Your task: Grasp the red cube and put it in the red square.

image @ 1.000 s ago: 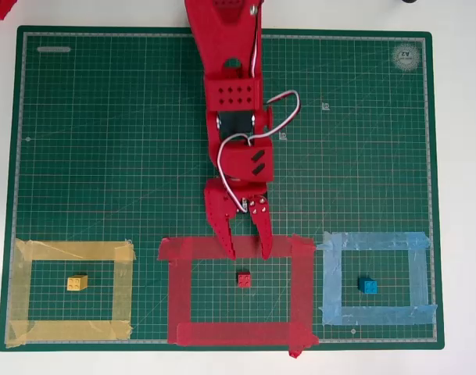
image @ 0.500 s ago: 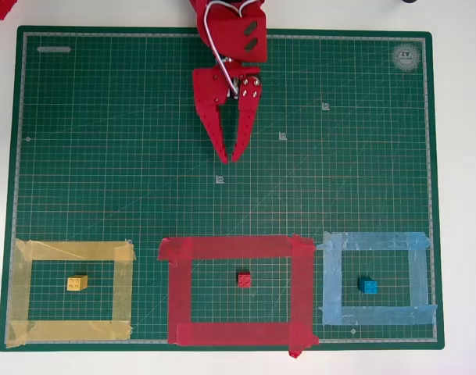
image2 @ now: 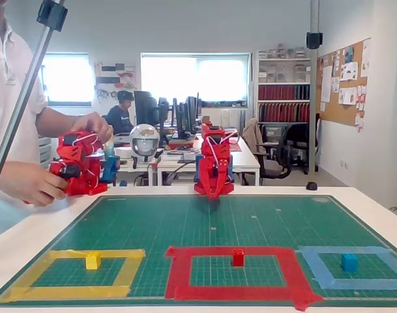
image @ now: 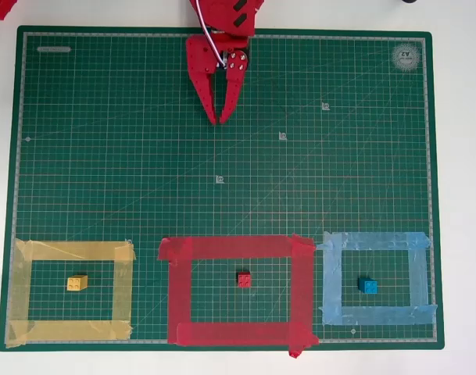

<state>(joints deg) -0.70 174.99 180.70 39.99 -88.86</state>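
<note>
Tool (image: 220, 119) at far edge of green mat (image: 105, 156) in overhead view, fingers together, tips touching, gripping nothing. In fixed view tool (image2: 213, 194) hangs low over mat, folded near arm base. Red cube (image: 244, 279) well apart from tool, straight ahead of fingertips, inside red square (image: 179, 289), near its centre, clear of tape. Yellow cube (image: 77, 283) in yellow tape square (image: 122, 289) and blue cube (image: 368, 285) in light-blue tape square (image: 418, 277) flank it.
</note>
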